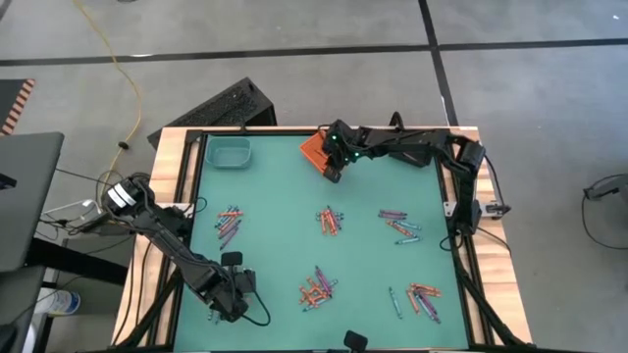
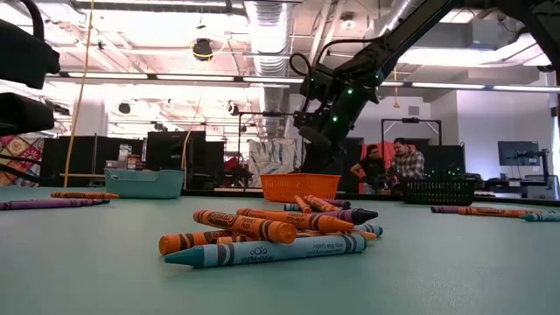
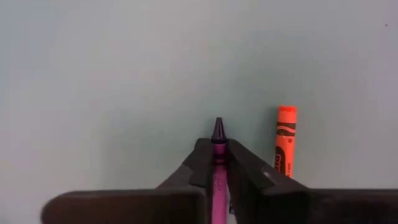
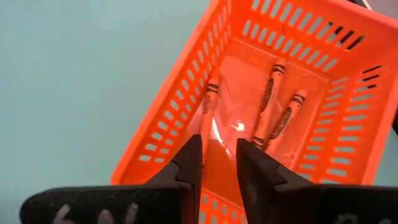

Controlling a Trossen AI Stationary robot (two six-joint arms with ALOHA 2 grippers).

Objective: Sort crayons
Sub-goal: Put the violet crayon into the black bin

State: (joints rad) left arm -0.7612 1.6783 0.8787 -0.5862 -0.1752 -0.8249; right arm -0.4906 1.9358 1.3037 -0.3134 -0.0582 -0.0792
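Crayons lie in several loose heaps on the green table top (image 1: 275, 186), one heap (image 2: 262, 234) close to the low camera. Near the front left corner my left gripper (image 1: 224, 308) points down at the table, shut on a purple crayon (image 3: 218, 132). An orange crayon (image 3: 286, 142) lies flat beside it. At the back, my right gripper (image 4: 217, 149) hangs open over the orange bin (image 1: 314, 149), nothing between its fingers. Three orange crayons (image 4: 273, 93) lie on the bin's floor. My left gripper pinches the purple crayon's two long sides (image 3: 217, 177) between its two fingers, which come steeply from above and lie along it. The crayon's pointed tip (image 3: 218, 127) sticks out past the fingertips. Whether it is off the table I cannot tell.
A teal bin (image 1: 228, 150) stands at the back left of the table. A black bin (image 1: 235, 103) sits beyond the far edge. Wooden rails (image 1: 167, 196) frame the table. People stand in the room behind (image 2: 394, 166).
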